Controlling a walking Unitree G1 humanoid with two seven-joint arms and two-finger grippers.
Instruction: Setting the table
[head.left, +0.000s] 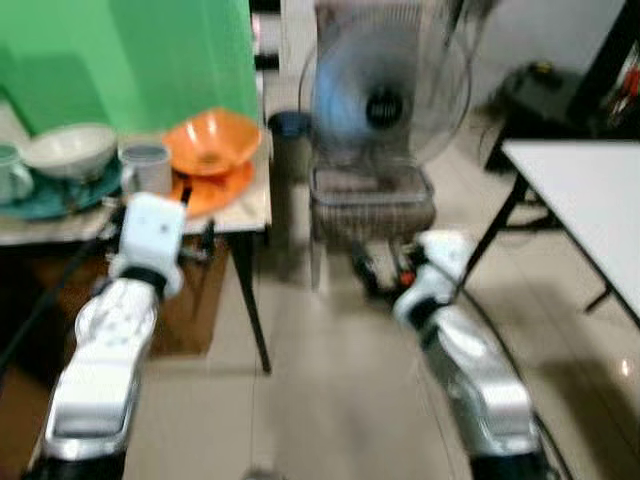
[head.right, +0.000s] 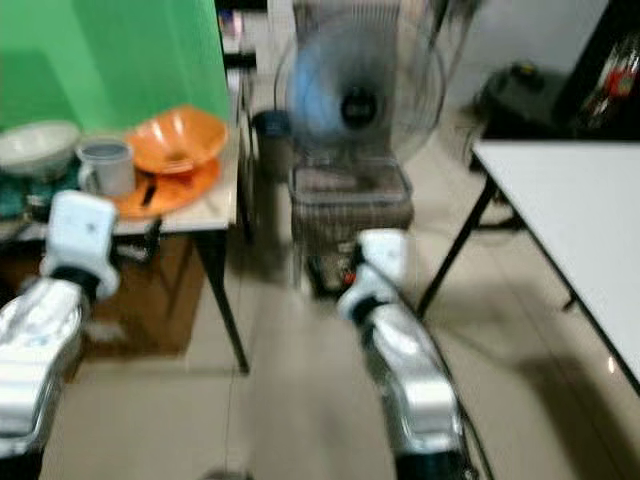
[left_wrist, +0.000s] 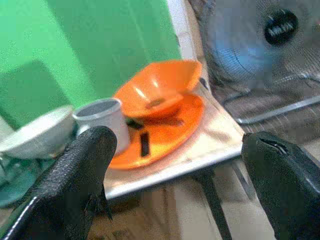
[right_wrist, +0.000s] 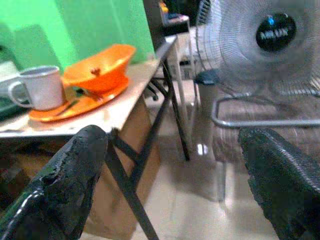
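The orange bowl (left_wrist: 157, 87), stacked on its plate (left_wrist: 160, 130) on the side table (head.left: 240, 205), lies just ahead of the wide-open left gripper (left_wrist: 175, 170), nearer than the also open right gripper (right_wrist: 170, 175).

Bright, even indoor light; both eye views motion-blurred, wrist views slightly soft, shadows faint.

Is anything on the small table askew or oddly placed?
Yes. The orange bowl sits tilted on the orange plate, not level. A grey mug stands partly on the same plate's edge. Nothing looks spilled or broken. Both claws, left and right, are open and hold nothing.
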